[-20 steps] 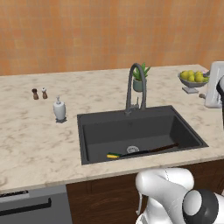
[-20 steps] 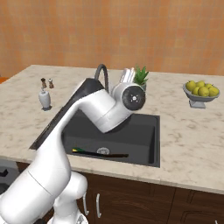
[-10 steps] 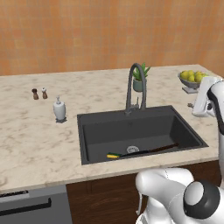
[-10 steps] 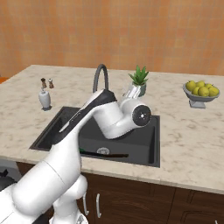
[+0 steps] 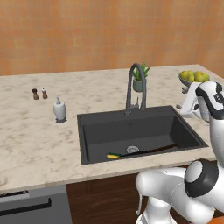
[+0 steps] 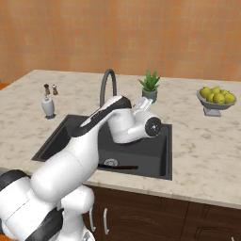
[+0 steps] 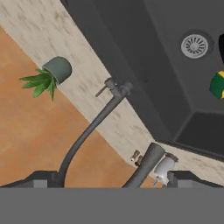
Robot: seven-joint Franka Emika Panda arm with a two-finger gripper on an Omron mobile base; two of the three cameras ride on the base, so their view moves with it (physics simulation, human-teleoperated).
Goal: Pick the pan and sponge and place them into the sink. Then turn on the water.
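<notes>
Both pan [image 5: 144, 151] and sponge [image 5: 112, 155] lie along the sink's [image 5: 94, 131] front edge (drain beside them); the gripper [image 7: 107, 180] is to the right of the faucet [image 7: 94, 124], jaws wide.

The dark sink [image 5: 94, 131] is set into the marble countertop [image 5: 30, 144], with the arched faucet [image 5: 133, 85] at its back rim and a potted plant [image 5: 140, 81] just behind that. The pan [image 5: 148, 151] lies along the basin's front wall, its handle pointing right, away from the sponge [image 5: 112, 155], near the drain [image 5: 132, 149]. Left of the sink stand a white soap dispenser [image 5: 59, 109] and 2 small shakers [image 5: 39, 93]; a bowl of lemons [image 5: 195, 78] sits at the far right behind the white arm [image 5: 205, 103].
</notes>
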